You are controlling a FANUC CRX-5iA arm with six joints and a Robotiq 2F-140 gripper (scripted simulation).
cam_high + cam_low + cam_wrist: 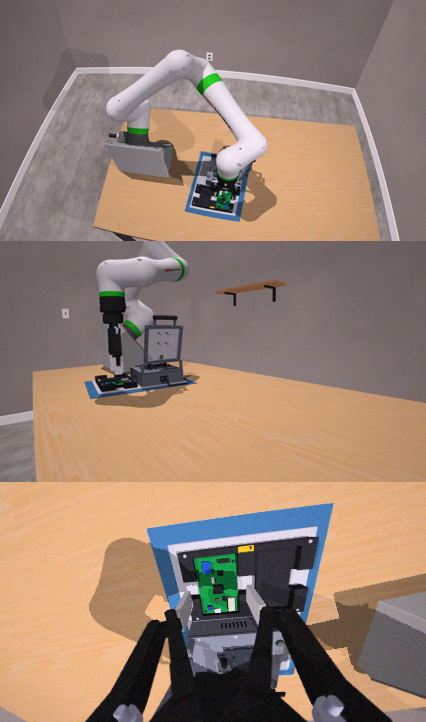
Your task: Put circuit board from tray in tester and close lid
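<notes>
White, rounded arm point(227, 110) point(131, 272) with green bands, red and black lettering, and small dark screw recesses; black gripper point(225, 188) point(118, 372) point(218, 595) with pale finger pads point(118, 365).
</notes>
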